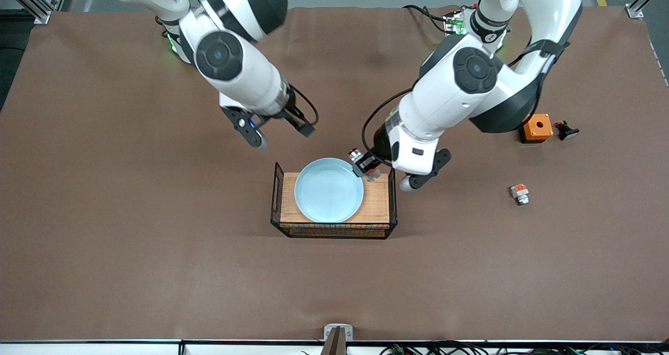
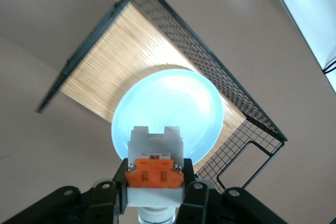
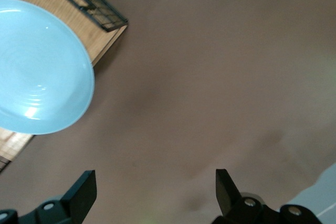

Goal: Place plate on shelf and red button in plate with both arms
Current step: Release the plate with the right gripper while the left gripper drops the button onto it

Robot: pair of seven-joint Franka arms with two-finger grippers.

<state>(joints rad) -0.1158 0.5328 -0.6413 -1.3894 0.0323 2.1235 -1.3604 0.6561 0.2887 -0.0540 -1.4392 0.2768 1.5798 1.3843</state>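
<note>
No brand, label or lettering can be read on anything in these frames. One round pale light-blue plate [image 1: 329, 190] lies flat at the centre of the front frame, on a wooden board [image 1: 377, 203] inside a single low black wire basket [image 1: 277, 198]; its rim overlaps the board's edges toward and away from the front camera. The left gripper [image 1: 364, 165], just right of centre in the front frame, is clamped on the one small white-grey switch piece with an orange-red patch, the red button [image 2: 155, 167], and hangs over the plate's rim at the corner of the basket toward the left arm's end. In the left wrist frame, bottom centre, the button's long axis seems to run along the gripper's reach, white notched end toward the plate and rounded end back between the fingers [image 2: 195, 195], though that end is mostly hidden. The right gripper [image 1: 282, 131], upper left of centre in the front frame, hangs over bare brown table [image 1: 130, 214] with its fingers spread apart and holding nothing. At the right of the front frame lie one shorter white-orange piece [image 1: 520, 193], one orange box with a hole [image 1: 537, 127] and one small black part [image 1: 566, 130] just beside the box.
</note>
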